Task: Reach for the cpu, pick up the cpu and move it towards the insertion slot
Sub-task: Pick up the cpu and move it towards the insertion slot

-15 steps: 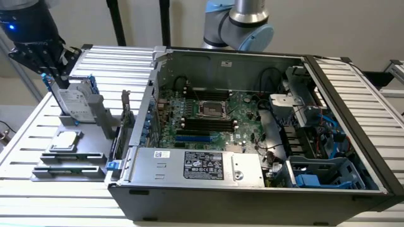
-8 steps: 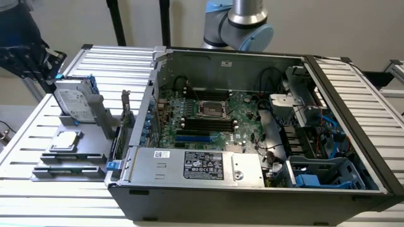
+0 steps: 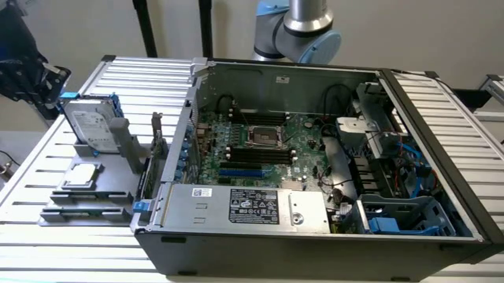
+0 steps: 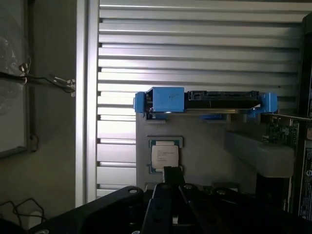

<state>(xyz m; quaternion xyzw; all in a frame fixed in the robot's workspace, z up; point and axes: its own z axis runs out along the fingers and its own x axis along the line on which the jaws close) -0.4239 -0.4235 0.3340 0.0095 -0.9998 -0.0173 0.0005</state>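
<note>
Wrist view first: the hand [image 4: 170, 171] looks closed up, tips together with no gap I can make out, and nothing's in it. The cpu [image 4: 165, 156] lies flat in its grey holder [image 4: 204, 156] right ahead of the tip, between the tip and the hard drive [image 4: 204, 103] standing on edge behind it. So I'd say the reach is lined up but the pick isn't done yet. It's square, so no real long axis to fuss over, and its edges run square with the holder. Exterior view: the cpu [image 3: 81, 175] is out on the slatted tabletop [image 3: 32, 177], just off the case [image 3: 315, 247] on the exterior view's left. The slot [image 3: 265, 137] is inside on the board, well apart, toward the exterior view's right.
</note>
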